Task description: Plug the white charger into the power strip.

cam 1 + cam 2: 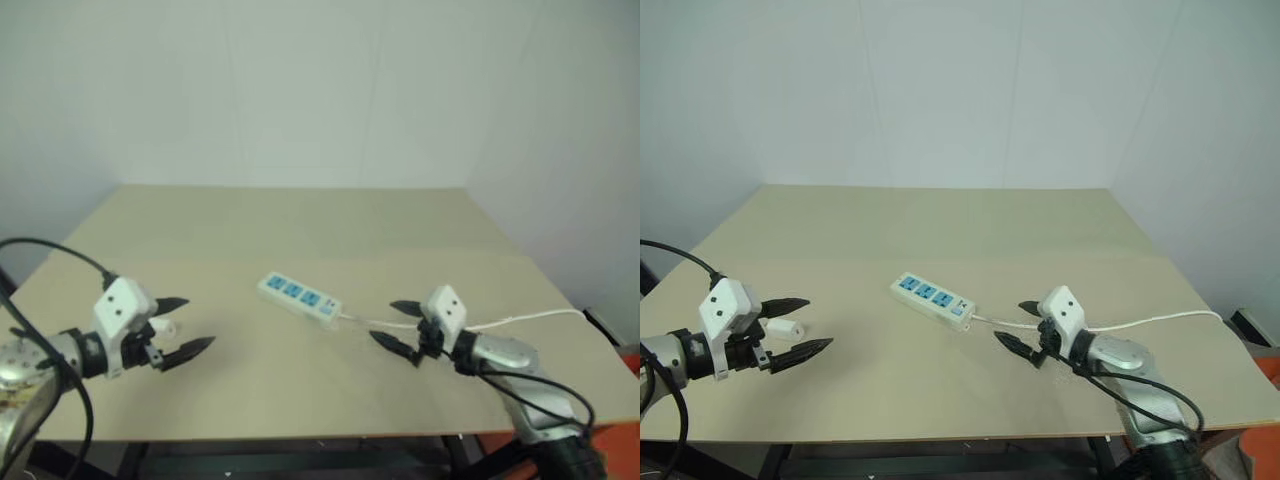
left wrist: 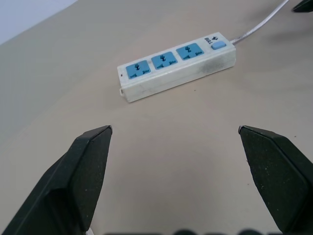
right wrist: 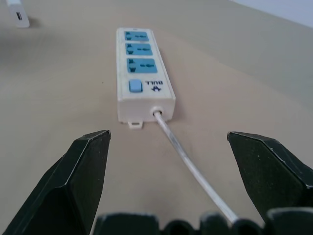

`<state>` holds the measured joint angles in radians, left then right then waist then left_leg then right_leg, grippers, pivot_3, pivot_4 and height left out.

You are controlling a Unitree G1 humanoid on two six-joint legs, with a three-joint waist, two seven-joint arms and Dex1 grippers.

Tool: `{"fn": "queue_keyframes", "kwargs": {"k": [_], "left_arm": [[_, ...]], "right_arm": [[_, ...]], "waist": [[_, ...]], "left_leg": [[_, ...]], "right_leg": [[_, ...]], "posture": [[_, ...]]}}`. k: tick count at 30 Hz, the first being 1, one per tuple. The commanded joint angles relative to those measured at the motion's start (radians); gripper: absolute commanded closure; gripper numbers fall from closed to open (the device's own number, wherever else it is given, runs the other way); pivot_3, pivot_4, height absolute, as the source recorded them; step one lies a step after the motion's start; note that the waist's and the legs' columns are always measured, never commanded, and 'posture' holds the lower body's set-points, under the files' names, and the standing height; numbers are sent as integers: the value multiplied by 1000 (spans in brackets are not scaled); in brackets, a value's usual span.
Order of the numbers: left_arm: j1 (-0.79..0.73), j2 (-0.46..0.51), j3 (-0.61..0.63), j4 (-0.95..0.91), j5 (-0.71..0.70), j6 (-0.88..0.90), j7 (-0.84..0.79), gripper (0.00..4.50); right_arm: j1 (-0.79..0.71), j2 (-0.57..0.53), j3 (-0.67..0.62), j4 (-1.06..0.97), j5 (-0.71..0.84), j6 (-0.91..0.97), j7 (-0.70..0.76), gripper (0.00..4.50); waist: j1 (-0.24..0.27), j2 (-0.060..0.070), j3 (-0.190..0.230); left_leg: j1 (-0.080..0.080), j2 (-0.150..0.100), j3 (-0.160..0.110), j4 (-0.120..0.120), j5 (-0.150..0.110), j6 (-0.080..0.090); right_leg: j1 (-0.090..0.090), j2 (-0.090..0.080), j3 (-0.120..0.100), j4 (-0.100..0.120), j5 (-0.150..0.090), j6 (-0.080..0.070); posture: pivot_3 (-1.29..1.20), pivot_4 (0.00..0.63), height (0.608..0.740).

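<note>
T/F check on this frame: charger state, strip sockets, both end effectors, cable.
1. The small white rounded charger is plugged into the strip. False: it lies on the beige table by the left end effector, apart from the strip.
2. All three blue sockets of the long flat white power strip are free. True.
3. The left end effector is shut on the charger. False: its fingers are open, holding nothing.
4. The right end effector is open. True.
5. The strip's thin white cable runs towards the right arm's side. True.
</note>
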<state>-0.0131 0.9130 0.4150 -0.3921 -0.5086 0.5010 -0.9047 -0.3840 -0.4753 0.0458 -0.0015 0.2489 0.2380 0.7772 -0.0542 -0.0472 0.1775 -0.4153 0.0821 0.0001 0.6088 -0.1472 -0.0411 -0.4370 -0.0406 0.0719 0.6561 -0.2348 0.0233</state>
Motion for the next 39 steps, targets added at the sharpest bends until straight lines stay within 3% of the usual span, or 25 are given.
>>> {"fn": "queue_keyframes", "kwargs": {"k": [1,7,16,25,39], "left_arm": [[-32,-1,-9,9,4,-27,2,0],[-63,-4,-35,32,11,-44,-2,0],[-19,-4,6,-6,-9,-46,-7,0],[8,-9,41,-30,-48,-45,-22,0],[16,-9,54,-35,-82,-48,-41,0]], "right_arm": [[-105,98,43,130,-25,-118,-7,32],[-315,249,62,536,-70,-311,19,32],[-518,312,43,980,-119,-499,67,32],[-586,374,28,1155,-155,-547,73,32],[-594,397,35,1245,-245,-540,82,32]], "waist": [[-4,0,0],[-13,0,0],[-17,0,0],[-19,1,0],[-21,1,0]], "left_leg": [[0,0,0,0,0,0],[-2,0,0,0,0,1],[-1,0,0,0,0,1],[-1,0,0,-1,0,1],[-1,0,0,-1,0,1]], "right_leg": [[0,0,0,0,0,0],[0,0,0,0,3,5],[0,0,0,0,4,7],[0,1,0,1,4,6],[0,1,0,1,4,6]], "posture": [[0,150,740],[0,150,740],[0,150,740],[0,150,740],[0,150,740]]}}
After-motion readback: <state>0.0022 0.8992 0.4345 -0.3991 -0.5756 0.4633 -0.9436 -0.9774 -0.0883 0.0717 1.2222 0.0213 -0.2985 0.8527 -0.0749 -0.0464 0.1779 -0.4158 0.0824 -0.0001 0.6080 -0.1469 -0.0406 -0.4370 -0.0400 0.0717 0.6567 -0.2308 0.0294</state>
